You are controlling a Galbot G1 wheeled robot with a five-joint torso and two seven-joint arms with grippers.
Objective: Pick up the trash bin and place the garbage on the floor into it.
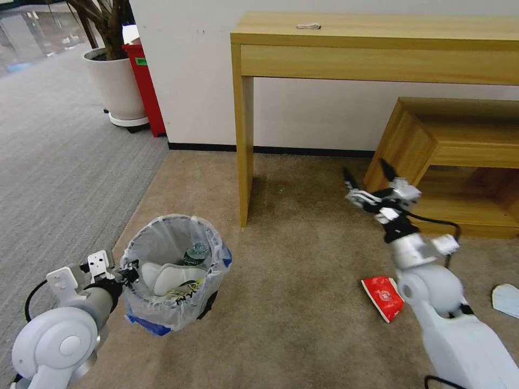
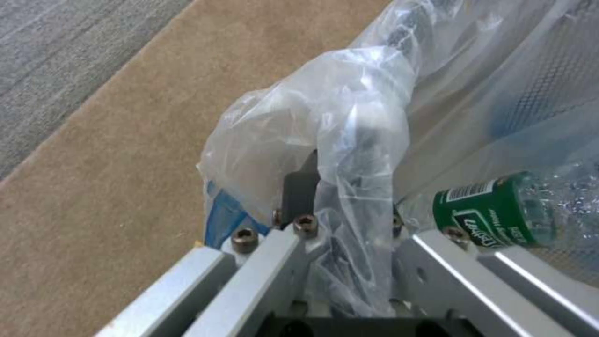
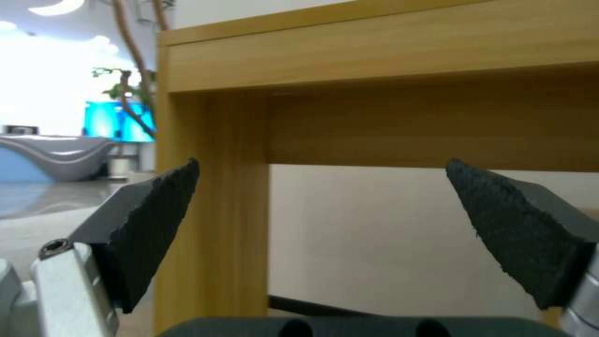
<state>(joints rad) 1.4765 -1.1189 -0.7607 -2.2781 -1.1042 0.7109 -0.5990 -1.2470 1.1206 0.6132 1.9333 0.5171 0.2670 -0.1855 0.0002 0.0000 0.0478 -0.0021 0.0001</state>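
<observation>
At the left pincer (image 1: 130, 272): clamped on the rim of the trash bin (image 1: 172, 270), plastic liner (image 2: 349, 140) bunched between the fingers, bin held above the beige floor (image 1: 303, 281). Inside the bin, just beyond the pincer: white slipper (image 1: 167, 276) and green-labelled bottle (image 2: 499, 215). Right pincer (image 1: 370, 172) spread wide, nothing in it, raised in front of the wooden table (image 1: 378, 54). Below the right pincer: red wrapper (image 1: 383, 297) on the floor.
</observation>
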